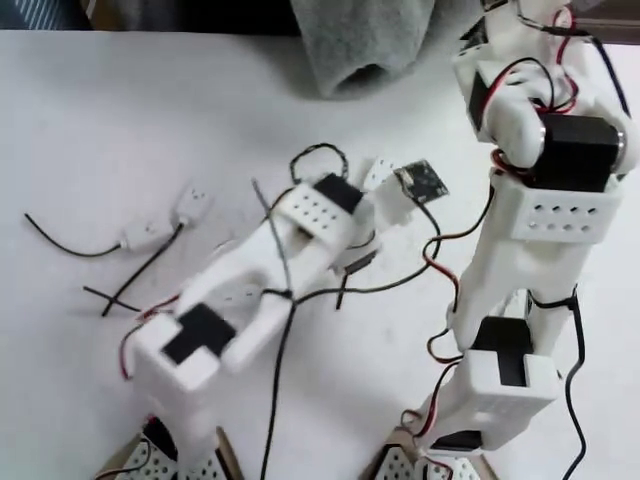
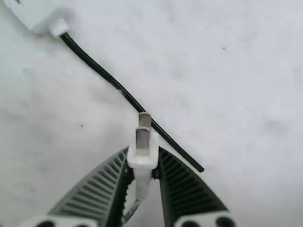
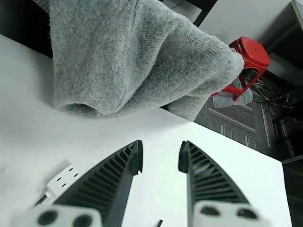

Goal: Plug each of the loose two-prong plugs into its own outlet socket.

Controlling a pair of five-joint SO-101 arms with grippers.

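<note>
My left gripper (image 2: 142, 156) is shut on a white two-prong plug (image 2: 142, 146), whose metal prongs point away from the fingers just above the white table. Beyond the prongs a black cable (image 2: 128, 97) runs slantwise to a white connector body (image 2: 38, 14) at the view's corner. The left arm (image 1: 300, 230) stretches over the table's middle, next to a white outlet socket (image 1: 378, 172). My right gripper (image 3: 160, 156) is open and holds nothing, raised over the table's far side; a white outlet socket (image 3: 61, 178) lies below it. Two more white sockets lie at the left.
A person's grey knitted sleeve (image 1: 370, 40) rests on the table's far edge, just ahead of the right gripper; the grey sleeve (image 3: 128, 61) hangs close there. Loose black cable ends (image 1: 110, 295) cross at the left. A red stool (image 3: 248, 61) stands beyond the table.
</note>
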